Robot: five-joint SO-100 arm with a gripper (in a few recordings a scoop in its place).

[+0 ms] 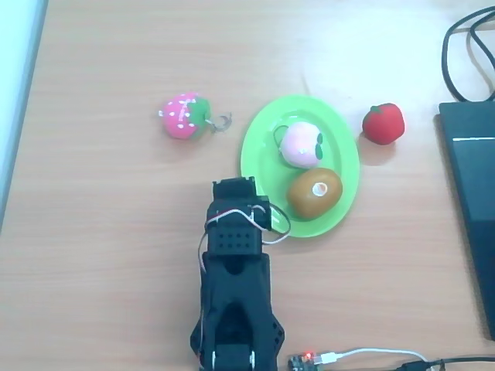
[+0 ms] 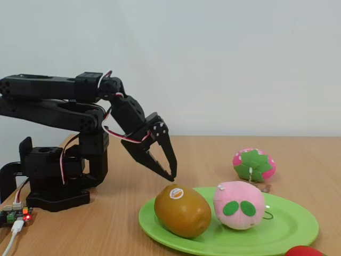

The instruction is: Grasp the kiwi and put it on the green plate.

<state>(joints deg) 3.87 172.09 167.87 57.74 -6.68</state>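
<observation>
A: The black plastic pincer (image 2: 166, 169) hangs empty above the wooden counter (image 1: 108, 216), its two pointed jaws fully shut with nothing between them, tips aimed down.

B: And the brown-olive egg-shaped toy kiwi (image 2: 183, 210)?

A: Just below and beyond the tips, lying on the near end of the glossy lime-green oval plastic plate (image 2: 298, 234), white sticker up. The placing looks done.

B: So the step in hand is backing off. The arm should probably lift clear before swinging, so that no jaw nudges the smooth, rounded kiwi, which could roll.

A: Farther out, touching the kiwi, sits a soft-looking pale pink peach ball (image 2: 239, 205). Off the plate are a pink strawberry toy (image 1: 186, 116) and a red one (image 1: 384, 123).
</observation>
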